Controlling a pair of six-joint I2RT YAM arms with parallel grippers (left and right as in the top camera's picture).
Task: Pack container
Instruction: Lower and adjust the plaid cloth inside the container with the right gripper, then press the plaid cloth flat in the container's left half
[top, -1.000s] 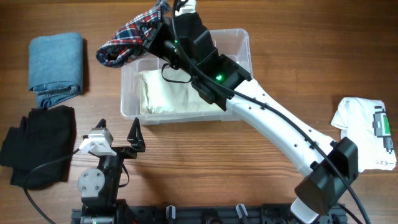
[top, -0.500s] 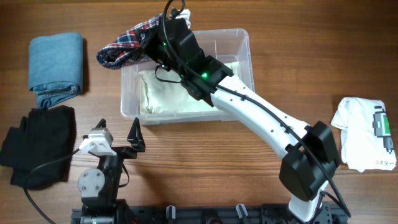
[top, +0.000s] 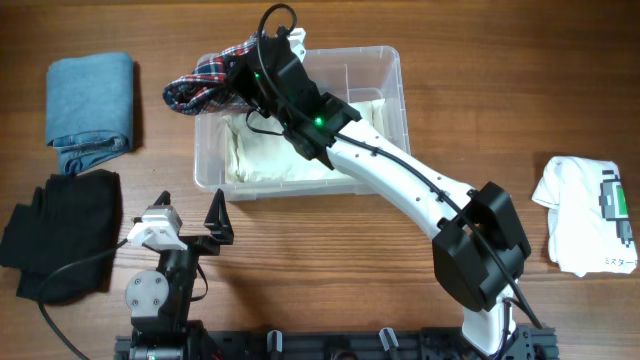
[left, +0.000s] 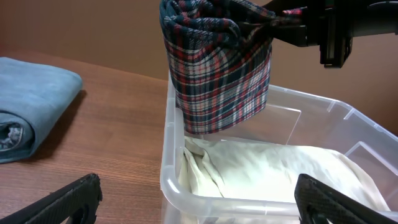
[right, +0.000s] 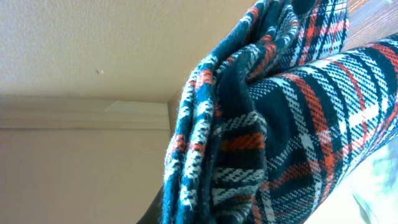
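Note:
The clear plastic container (top: 390, 70) stands at the table's middle back, with a folded cream cloth (top: 280, 155) lying in it. It also shows in the left wrist view (left: 171, 180). My right gripper (top: 243, 80) is shut on a red, white and navy plaid garment (top: 200, 82) and holds it in the air over the container's back left corner. The plaid garment hangs bunched in the left wrist view (left: 217, 68) and fills the right wrist view (right: 280, 124). My left gripper (top: 190, 215) is open and empty in front of the container.
A folded blue cloth (top: 90, 100) lies at the back left, and a black garment (top: 60, 235) in front of it. A white printed T-shirt (top: 590, 215) lies at the right edge.
My right arm has swung in towards the container, carrying the plaid garment lower over the back left corner. The left arm has not moved.

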